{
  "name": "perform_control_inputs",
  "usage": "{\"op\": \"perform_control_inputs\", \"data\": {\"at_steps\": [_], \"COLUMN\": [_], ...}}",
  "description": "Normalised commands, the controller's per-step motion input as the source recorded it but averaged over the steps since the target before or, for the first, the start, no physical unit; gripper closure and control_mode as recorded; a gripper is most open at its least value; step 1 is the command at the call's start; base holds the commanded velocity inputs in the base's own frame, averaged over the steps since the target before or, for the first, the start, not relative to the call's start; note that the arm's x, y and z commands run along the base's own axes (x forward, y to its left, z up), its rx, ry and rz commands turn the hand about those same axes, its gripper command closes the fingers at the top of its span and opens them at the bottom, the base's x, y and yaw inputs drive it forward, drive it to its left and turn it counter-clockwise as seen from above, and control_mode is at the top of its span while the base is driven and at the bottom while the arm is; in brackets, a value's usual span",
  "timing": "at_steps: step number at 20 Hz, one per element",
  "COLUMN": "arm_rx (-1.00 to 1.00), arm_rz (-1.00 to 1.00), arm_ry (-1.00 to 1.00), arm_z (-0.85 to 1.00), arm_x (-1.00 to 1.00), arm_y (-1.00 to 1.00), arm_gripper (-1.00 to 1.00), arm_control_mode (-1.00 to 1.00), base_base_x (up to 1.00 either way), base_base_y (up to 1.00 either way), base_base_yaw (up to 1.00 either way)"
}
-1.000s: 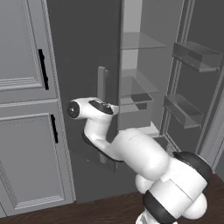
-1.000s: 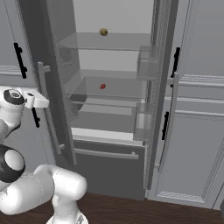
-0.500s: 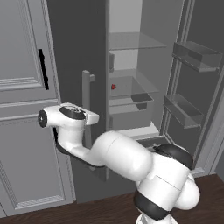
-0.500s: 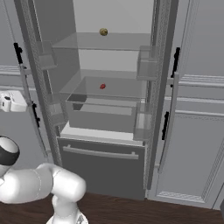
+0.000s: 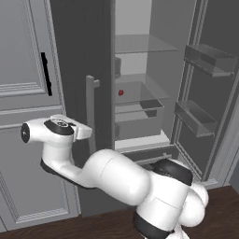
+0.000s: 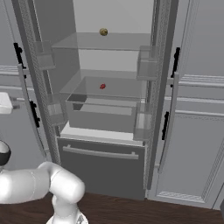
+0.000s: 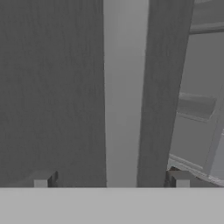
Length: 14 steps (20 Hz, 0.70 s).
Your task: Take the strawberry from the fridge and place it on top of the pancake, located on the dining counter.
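The fridge (image 6: 103, 164) stands with both doors swung wide. A tiny red strawberry (image 6: 102, 86) lies on its middle glass shelf, and it shows too as the strawberry (image 5: 121, 92) from the left. My gripper (image 7: 110, 179) is open. Its fingertips (image 7: 41, 179) stand apart on either side of the left door's long silver handle (image 7: 124, 92), with a gap to the bar on both sides. My gripper (image 5: 85, 132) sits at the handle (image 5: 91, 107), well left of the strawberry and outside the fridge. The pancake and the dining counter are out of view.
A tan-yellow round item (image 6: 103, 31) rests on the top shelf. The right door (image 5: 205, 98) carries clear bins and juts out toward me. Light grey cabinets (image 5: 23, 70) with black handles flank the fridge. A clear drawer (image 6: 103, 114) sits under the strawberry's shelf.
My jaws have gone from shut on the left door's handle to open around it. The arm swung left and the door opened wider, uncovering the shelves.
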Motion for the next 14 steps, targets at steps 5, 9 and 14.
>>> {"op": "perform_control_inputs", "data": {"at_steps": [5, 9, 14], "arm_rx": [0.37, 0.59, 0.82], "arm_rz": [0.3, 0.3, 0.14], "arm_ry": [0.0, 0.0, 0.0], "arm_z": [0.05, 0.41, 0.82], "arm_x": [-0.84, -0.71, -0.36], "arm_y": [-0.95, -0.84, -1.0], "arm_gripper": [-1.0, -1.0, -1.0], "arm_control_mode": [-1.0, -1.0, -1.0], "base_base_x": [0.0, 0.0, 0.0], "base_base_y": [0.0, 0.0, 0.0], "base_base_yaw": [0.0, 0.0, 0.0]}}
